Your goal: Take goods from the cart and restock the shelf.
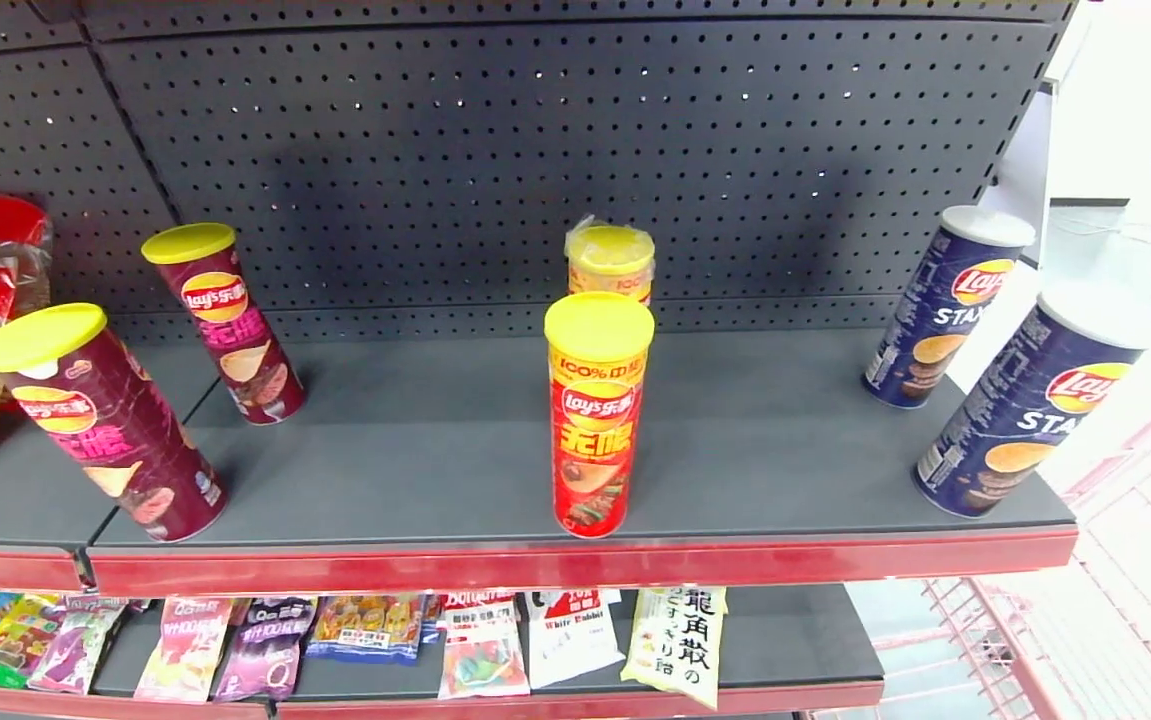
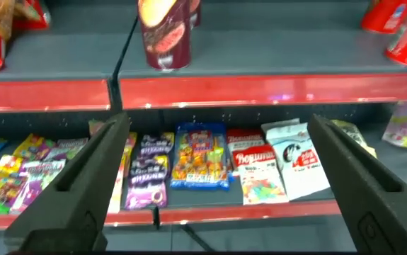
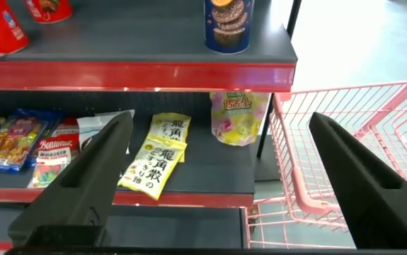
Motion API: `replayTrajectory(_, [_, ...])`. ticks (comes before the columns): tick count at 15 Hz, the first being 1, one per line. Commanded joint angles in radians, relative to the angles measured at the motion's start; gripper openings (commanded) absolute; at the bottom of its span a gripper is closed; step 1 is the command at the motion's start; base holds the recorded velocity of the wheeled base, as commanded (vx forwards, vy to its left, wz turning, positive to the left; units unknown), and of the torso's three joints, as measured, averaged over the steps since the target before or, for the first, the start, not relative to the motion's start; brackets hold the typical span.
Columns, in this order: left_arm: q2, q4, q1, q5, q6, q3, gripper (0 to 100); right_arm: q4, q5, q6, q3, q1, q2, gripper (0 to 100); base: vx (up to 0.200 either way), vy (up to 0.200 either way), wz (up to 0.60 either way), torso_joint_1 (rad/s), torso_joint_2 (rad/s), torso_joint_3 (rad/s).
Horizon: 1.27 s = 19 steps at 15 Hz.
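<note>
Head view: chip cans [image 1: 595,420] standing on the upper shelf [image 1: 415,450], maroon left, red middle, blue right. Left wrist view: left gripper [image 2: 219,119] spread wide, empty, facing lower-shelf candy bags [image 2: 199,156]. Right wrist view: right gripper [image 3: 222,117] equally wide, empty, pink cart [image 3: 295,156] just beside the shelf end.

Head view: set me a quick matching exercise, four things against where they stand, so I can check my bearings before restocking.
Things:
1. red can
2. front navy can
3. front maroon can
4. pink cart

Places:
A. left front of the upper shelf
B. beside the shelving, off its right end and lower down
C. right front corner of the upper shelf
D. middle front of the upper shelf

Pairs: 1-D, 2-C, 3-A, 4-B.
</note>
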Motion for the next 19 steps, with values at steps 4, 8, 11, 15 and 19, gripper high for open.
replayTrajectory(4, [0.001,0.001,0.000,0.000,-0.001,0.000,100,0.000,0.002,0.000,0.000,0.000,0.002,100,0.000,0.000,0.00,0.000,0.00,0.000])
replayTrajectory(8, [0.001,0.000,0.000,0.000,-0.001,0.000,100,0.000,0.000,0.000,0.000,-0.001,0.002,100,0.000,0.000,0.00,0.000,0.00,0.000])
replayTrajectory(11, [0.001,0.001,0.000,0.000,-0.001,0.000,100,0.000,0.000,0.000,0.000,0.000,0.002,100,0.000,0.000,0.00,0.000,0.00,0.000])
replayTrajectory(15, [0.001,0.001,0.000,0.000,-0.001,0.000,100,0.000,-0.007,0.000,0.000,0.000,0.002,100,0.000,0.000,0.00,0.000,0.00,0.000])
replayTrajectory(19, [0.001,0.000,0.000,0.000,-0.002,0.000,100,0.000,-0.009,0.000,0.000,0.000,0.002,100,0.000,0.000,0.00,0.000,0.00,0.000])
